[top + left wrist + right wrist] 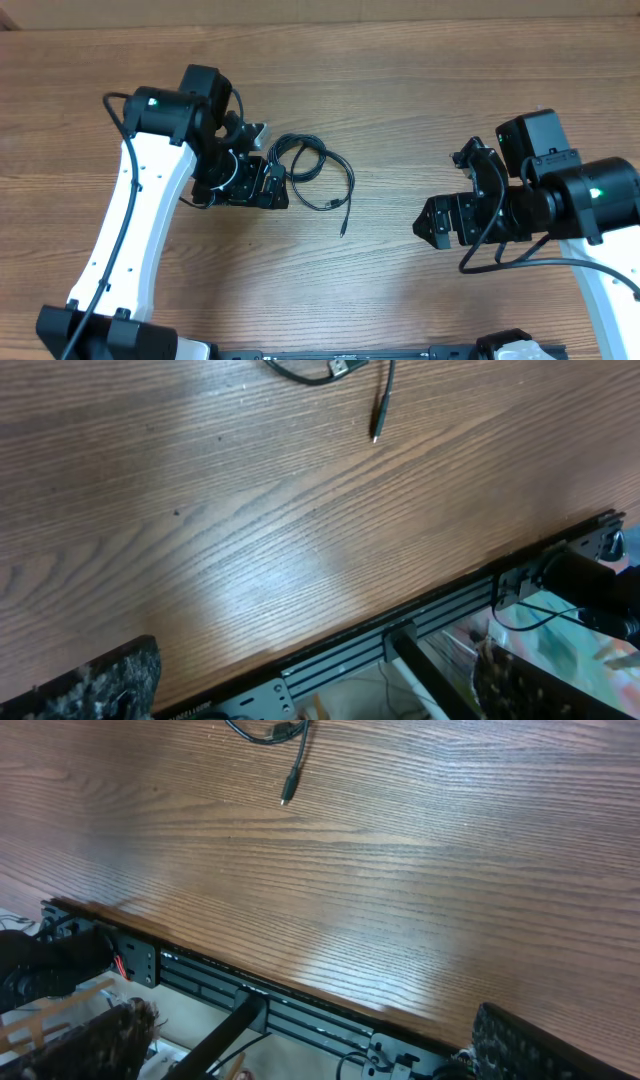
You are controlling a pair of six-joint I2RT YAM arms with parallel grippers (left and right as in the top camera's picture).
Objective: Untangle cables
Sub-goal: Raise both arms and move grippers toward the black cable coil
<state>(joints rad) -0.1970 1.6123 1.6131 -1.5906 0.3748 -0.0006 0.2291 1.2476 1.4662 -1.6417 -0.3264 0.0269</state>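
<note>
The left claw (278, 186) and right claw (424, 222) are hanging wide open over the tabletop (400, 90), gripping nothing.
The cables (318, 172) are lying loosely coiled just right of the left claw, well apart from the right claw, one plug (342, 229) trailing nearer.

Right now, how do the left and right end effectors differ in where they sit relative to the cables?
The left end effector sits close beside the coiled cables; the right end effector stands well apart, with bare table between. In the overhead view, the left end effector is level with the coil, while the right end effector is lower, about level with the loose plug end. Both are open, empty and facing the cables.
</note>
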